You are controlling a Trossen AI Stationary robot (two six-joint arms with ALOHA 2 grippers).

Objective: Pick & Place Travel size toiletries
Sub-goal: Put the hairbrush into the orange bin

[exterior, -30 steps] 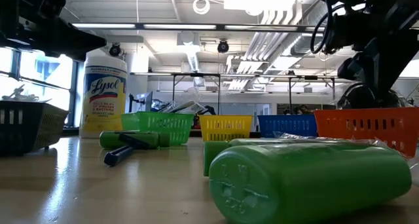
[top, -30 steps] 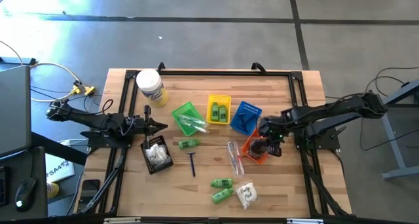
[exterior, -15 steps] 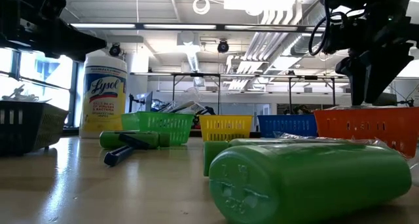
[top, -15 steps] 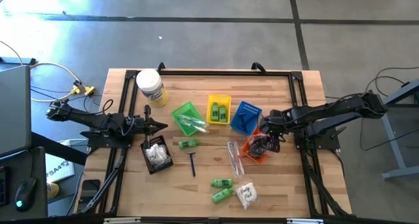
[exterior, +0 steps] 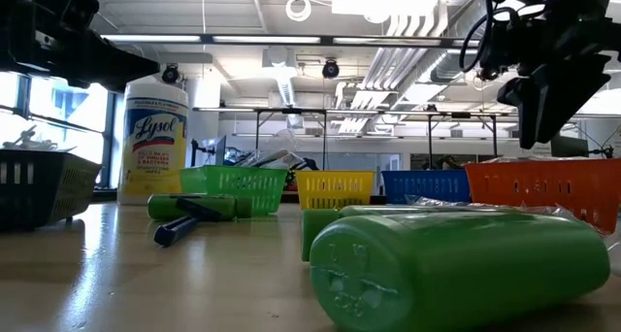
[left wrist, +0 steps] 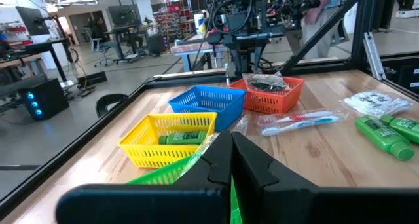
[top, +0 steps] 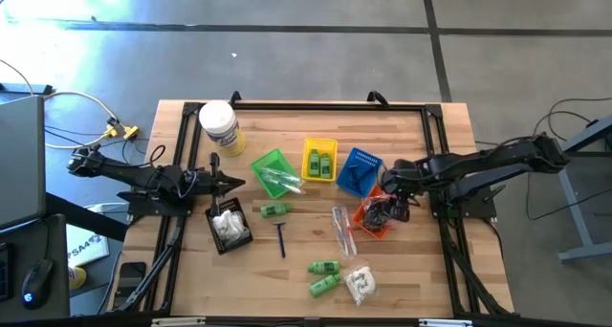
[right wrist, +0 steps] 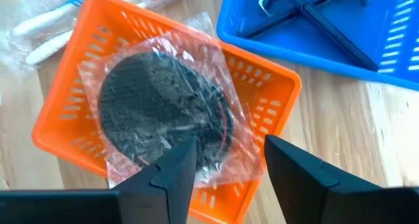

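We see the right jaws (right wrist: 222, 165) wide apart, empty, above the pouch (right wrist: 163, 116) in the orange basket (right wrist: 65, 129); left jaws (left wrist: 230, 160) shut, waiting.

place: robotics lab | signs: exposed ceiling pipes (exterior: 408, 26), rows of framed workstations (exterior: 320, 138), computer monitor (left wrist: 29, 18), wooden bench (top: 296, 270) on concrete floor (top: 287, 59)

Orange basket (right wrist: 275, 93) held a black round pouch (right wrist: 160, 116) in clear wrap, blue basket (top: 360, 170) dark razors, yellow basket (top: 319, 160) green bottles, green basket (top: 273, 173) clear-wrapped sticks; the jar (top: 219, 126) was white, yellow-labelled.
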